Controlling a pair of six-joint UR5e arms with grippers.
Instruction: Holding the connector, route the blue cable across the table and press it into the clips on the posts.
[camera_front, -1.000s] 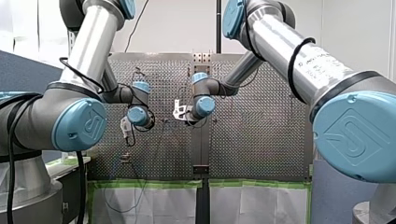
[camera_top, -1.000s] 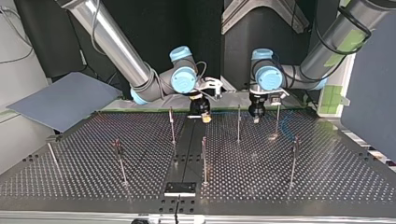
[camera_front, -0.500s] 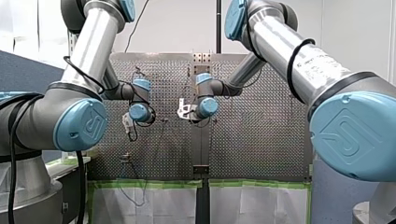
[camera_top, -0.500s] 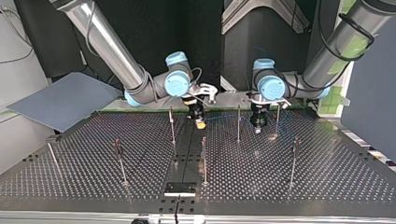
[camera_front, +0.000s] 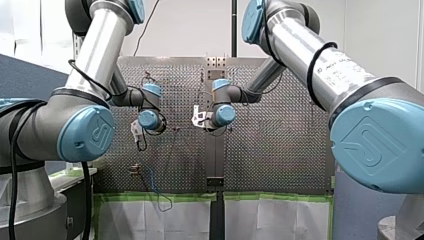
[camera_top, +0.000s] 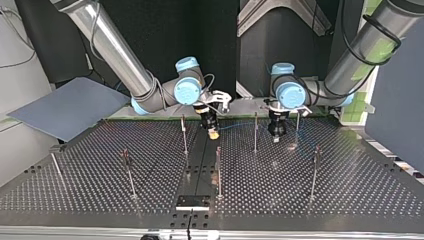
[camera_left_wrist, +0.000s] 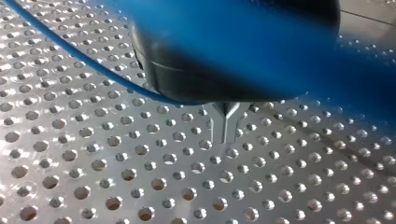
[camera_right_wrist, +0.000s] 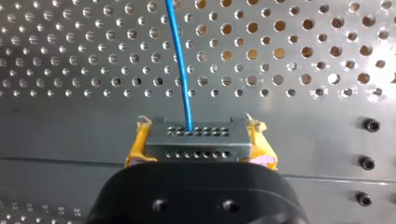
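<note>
Top view, left to right: the right gripper (camera_top: 213, 132) has its jaws clamped on the connector (camera_right_wrist: 196, 140). The cable (camera_right_wrist: 179, 56) runs rightward past a post (camera_top: 255, 131) to the left gripper (camera_top: 275, 136), nearer that post. Its jaws look closed narrow, but I cannot tell whether they pinch the cable.

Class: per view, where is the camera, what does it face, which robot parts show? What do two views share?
Front: behind both arms, facing the table.
Top: across the table, facing my right gripper and my left gripper.
Left wrist: over the table; own fingers show.
Right wrist: behind my right gripper clamping the connector.
Shared: both wrist views show the blue cable.
</note>
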